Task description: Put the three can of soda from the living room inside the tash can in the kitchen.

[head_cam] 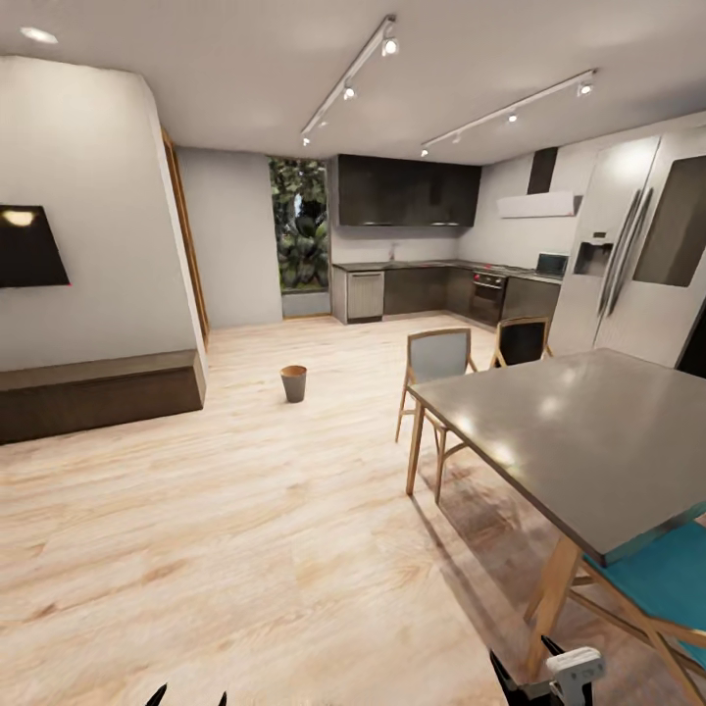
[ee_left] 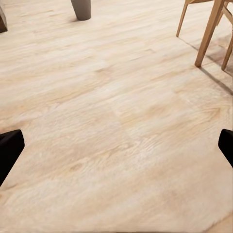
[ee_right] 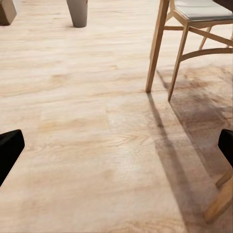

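Observation:
The trash can [head_cam: 293, 382] is a small dark grey bucket with a coppery inside, upright on the wood floor of the kitchen, some way ahead of me. Its lower part also appears in the left wrist view [ee_left: 81, 8] and the right wrist view [ee_right: 77, 12]. My left gripper [head_cam: 189, 698] [ee_left: 116, 150] is open over bare floor, with nothing between its black fingertips [ee_left: 9, 150]. My right gripper [head_cam: 529, 677] [ee_right: 116, 150] is also open and holds nothing. The orange soda cans are out of view.
A grey dining table [head_cam: 588, 431] with wooden legs [ee_right: 158, 48] stands close on my right, with chairs [head_cam: 436, 358] behind it and a teal chair [head_cam: 667, 579] at its near corner. A steel fridge [head_cam: 637, 265] and dark cabinets [head_cam: 422, 289] line the back. A low wooden bench [head_cam: 98, 392] runs along the left wall.

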